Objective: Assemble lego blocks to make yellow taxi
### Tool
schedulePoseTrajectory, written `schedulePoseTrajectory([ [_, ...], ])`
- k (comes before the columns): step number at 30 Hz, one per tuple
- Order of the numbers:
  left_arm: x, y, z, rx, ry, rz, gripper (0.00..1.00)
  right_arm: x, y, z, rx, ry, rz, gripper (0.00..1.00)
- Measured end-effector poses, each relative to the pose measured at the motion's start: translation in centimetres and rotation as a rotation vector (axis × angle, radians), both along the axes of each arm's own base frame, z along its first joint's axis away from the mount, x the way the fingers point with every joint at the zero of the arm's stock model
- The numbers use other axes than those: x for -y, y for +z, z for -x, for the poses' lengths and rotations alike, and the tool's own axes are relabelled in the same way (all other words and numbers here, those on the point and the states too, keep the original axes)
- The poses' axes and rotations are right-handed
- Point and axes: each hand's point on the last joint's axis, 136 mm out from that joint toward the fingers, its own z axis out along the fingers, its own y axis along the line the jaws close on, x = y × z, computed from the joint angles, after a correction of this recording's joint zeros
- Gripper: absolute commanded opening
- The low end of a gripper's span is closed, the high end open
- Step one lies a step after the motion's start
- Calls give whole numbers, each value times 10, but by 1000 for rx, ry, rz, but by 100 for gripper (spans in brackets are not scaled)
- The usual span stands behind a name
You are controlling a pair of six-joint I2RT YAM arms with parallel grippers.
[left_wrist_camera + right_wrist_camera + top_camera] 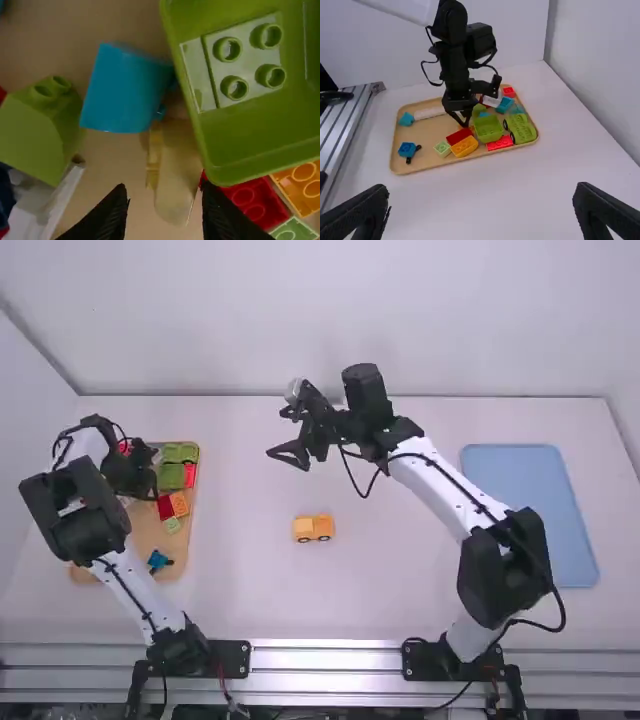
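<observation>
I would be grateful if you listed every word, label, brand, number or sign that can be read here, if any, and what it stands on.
None can be read: not on the toy vehicle, the blue tray, the wooden tray or the white table.
Pale green studded block: any print on its studs would be too small to read.

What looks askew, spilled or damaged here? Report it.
Nothing stands out as spilled or damaged. The loose blocks lie jumbled at different angles inside the tan tray, which seems ordinary for unsorted parts, and the yellow vehicle sits apart on the table with no part visibly askew.
</observation>
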Motion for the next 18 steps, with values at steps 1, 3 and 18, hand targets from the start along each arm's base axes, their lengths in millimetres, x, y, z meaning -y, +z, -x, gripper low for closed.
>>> schedulePoseTrajectory([
  [1, -1, 0, -1, 5, 3, -3, 40, 0, 0, 0, 4, 1, 0, 98],
  [3, -3, -2, -3, 14, 14, -15, 40, 0, 0, 0, 1, 0, 0, 98],
  [18, -3, -18, -3, 26, 75, -30, 38, 7, -7, -10, -7, -54, 32, 98],
])
